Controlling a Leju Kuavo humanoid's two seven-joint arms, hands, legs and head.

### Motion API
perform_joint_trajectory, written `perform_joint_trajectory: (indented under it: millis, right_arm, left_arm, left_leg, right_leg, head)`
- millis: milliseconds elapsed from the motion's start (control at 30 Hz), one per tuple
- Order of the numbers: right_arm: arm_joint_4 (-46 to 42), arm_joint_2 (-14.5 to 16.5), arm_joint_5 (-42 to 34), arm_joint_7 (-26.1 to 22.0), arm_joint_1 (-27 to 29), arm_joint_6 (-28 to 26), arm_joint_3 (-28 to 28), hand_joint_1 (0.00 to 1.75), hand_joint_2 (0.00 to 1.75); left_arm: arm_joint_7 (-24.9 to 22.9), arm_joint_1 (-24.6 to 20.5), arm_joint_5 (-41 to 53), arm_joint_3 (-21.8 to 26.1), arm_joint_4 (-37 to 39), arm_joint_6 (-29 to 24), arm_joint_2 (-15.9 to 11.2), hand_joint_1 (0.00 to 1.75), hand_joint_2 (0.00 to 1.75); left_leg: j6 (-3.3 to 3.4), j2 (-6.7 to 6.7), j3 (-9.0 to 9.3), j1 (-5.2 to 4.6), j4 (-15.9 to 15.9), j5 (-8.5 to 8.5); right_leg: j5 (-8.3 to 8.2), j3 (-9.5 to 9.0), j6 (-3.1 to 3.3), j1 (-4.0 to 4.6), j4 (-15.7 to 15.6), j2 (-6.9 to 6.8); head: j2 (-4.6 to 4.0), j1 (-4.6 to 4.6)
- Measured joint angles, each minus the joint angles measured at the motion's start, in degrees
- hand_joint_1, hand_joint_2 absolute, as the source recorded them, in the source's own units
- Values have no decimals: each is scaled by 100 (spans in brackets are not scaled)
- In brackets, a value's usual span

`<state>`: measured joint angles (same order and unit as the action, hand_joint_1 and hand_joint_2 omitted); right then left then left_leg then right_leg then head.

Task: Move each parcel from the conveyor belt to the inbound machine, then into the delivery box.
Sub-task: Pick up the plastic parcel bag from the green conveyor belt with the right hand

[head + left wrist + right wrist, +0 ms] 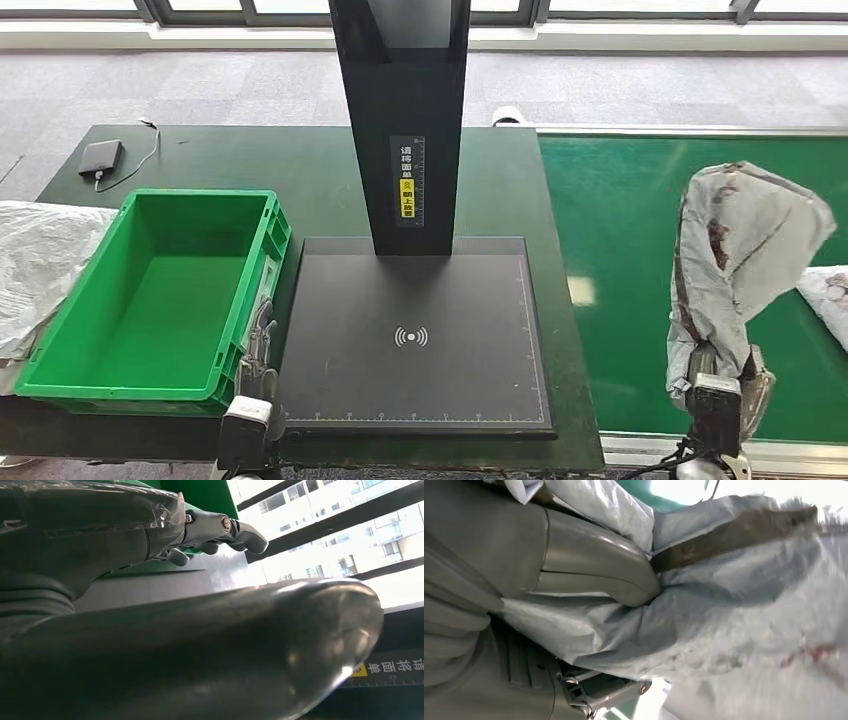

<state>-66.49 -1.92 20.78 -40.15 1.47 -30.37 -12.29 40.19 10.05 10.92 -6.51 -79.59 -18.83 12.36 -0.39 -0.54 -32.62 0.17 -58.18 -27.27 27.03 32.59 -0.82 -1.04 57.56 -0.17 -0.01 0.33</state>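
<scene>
My right hand [742, 388] grips a crumpled grey plastic parcel [745, 235] from below and holds it upright in the air over the green conveyor belt [620, 220]. In the right wrist view my thumb [594, 565] presses into the parcel's [734, 605] wrinkled film. A second pale parcel [828, 300] lies on the belt at the far right edge. The black inbound machine platform [420, 300] with its post sits in the middle, bare. The green delivery box [150, 290] stands at the left, with nothing in it. My left hand [258, 360] hangs low beside the box's near corner, its fingers [220, 530] loosely apart and holding nothing.
A crumpled white plastic sheet [40, 260] lies left of the box. A black device with a cable [100, 158] rests at the table's far left corner. The machine's tall black post [405, 120] rises behind the platform. Grey carpet and windows lie beyond.
</scene>
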Motion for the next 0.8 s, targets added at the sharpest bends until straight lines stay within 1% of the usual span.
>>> perform_joint_trajectory:
  millis: [67, 133, 233, 300, 400, 533, 667, 800]
  right_arm:
    - [-403, 87, 218, -10, 146, -215, 561, 175, 175]
    - [-641, 244, 611, 33, 210, -213, 1048, 175, 175]
    - [-757, 498, 1143, 249, 176, -8, 1566, 175, 175]
    - [-634, 635, 1311, 367, 43, 237, 1800, 175, 175]
    - [-33, 827, 1341, 276, -308, 567, 2086, 175, 175]
    - [1139, 1127, 1354, 51, -893, 698, 2446, 175, 175]
    - [1934, 1339, 1369, 130, -1276, 730, 2597, 175, 175]
    - [2315, 1403, 1402, 258, -1447, 856, 2599, 175, 175]
  left_arm:
    - [0, -13, 43, 2, 2, 80, 28, 0, 0]
    - [0, -59, 110, 2, 16, 232, 77, 0, 0]
    - [0, -179, 206, 2, 64, 425, 184, 0, 0]
    - [0, -257, 262, 2, 90, 503, 260, 0, 0]
    - [1, -331, 178, -10, 29, 490, 340, 0, 0]
    - [3, -335, -124, -78, -247, 427, 351, 0, 0]
    - [5, -263, -199, -164, -639, 314, 322, 0, 0]
    - [7, -207, -143, -252, -891, 207, 292, 0, 0]
  left_leg:
    - [-6, 16, 4, 1, 1, -4]
    - [-13, 24, 10, 3, 1, -5]
    - [-20, 18, 10, 14, 2, 2]
    - [-22, 17, 8, 19, 2, 6]
    - [-22, 24, 9, 19, 1, 8]
    - [-22, 25, 10, 19, 0, 10]
    - [-23, 17, 8, 19, 0, 12]
    - [-23, 18, 6, 19, 0, 10]
  right_leg:
    - [0, 4, 2, 3, 0, 18]
    - [1, 7, 5, 7, 1, 28]
    - [1, 4, 8, 15, 2, 19]
    - [-2, 3, 12, 17, 3, 16]
    - [-9, 5, 17, 17, 4, 27]
    - [-13, 7, 17, 17, 4, 30]
    - [-12, 7, 18, 18, 5, 23]
    - [-10, 9, 18, 18, 5, 24]
  head:
    - [-1, -1]
    - [0, -2]
    - [-1, -2]
    - [-1, -1]
    - [-1, 0]
    - [0, 0]
    - [1, -1]
    - [0, -1]
